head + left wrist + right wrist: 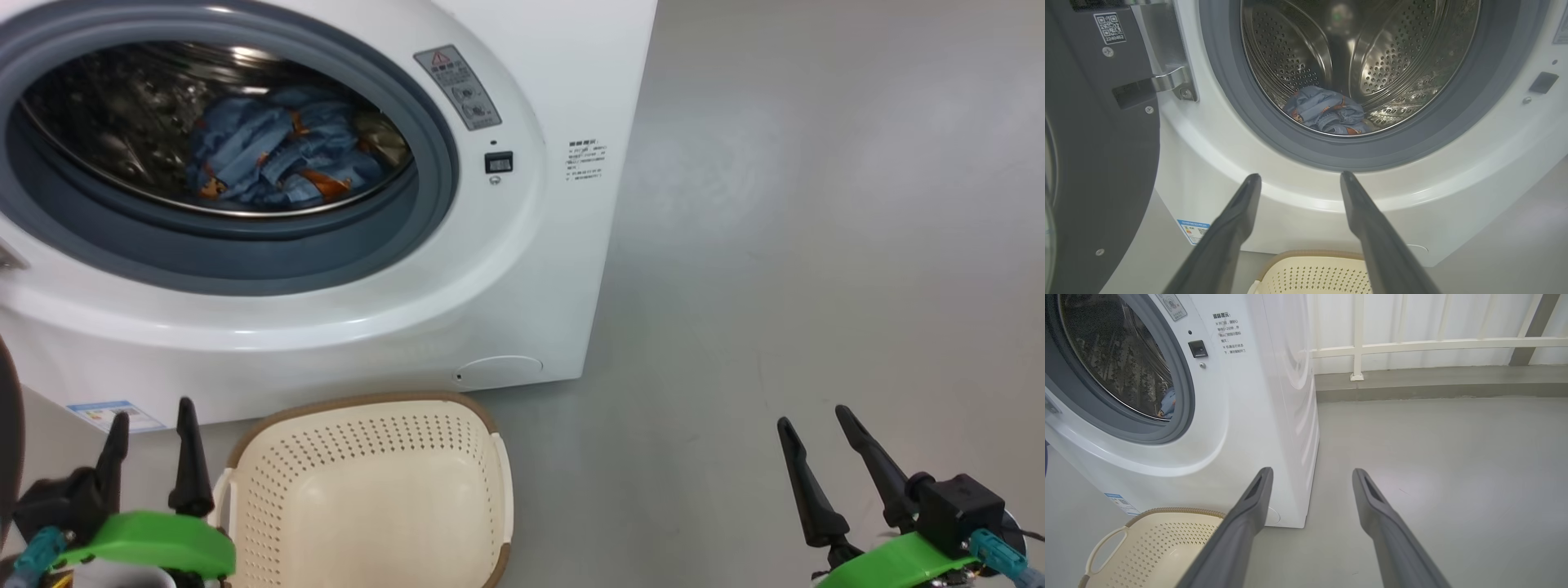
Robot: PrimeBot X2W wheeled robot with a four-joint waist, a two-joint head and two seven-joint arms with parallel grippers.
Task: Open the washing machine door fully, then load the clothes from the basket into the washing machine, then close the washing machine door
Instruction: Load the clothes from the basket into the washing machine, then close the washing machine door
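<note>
Currently left gripper (pixel 153 410) and right gripper (pixel 813 416) both spread apart, holding nothing; blue clothes (pixel 277 159) inside washing machine (pixel 506 269) drum (pixel 1392 53), washing machine door (pixel 1098 163) swung open, basket (pixel 359 402) on floor (pixel 775 245).

In the washing machine (pixel 522 269) lie the clothes (pixel 277 159), w/ door (pixel 1098 163) out at its left, basket (pixel 359 400) on floor (pixel 775 245) just in front (left tool (pixel 154 409) beside basket, right tool (pixel 812 416) well to its rt).

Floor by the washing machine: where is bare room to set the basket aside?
Bare grey floor right of the washing machine, ahead of the right pincer. Crowded on the left: basket, left pincer and open door sit close together.
</note>
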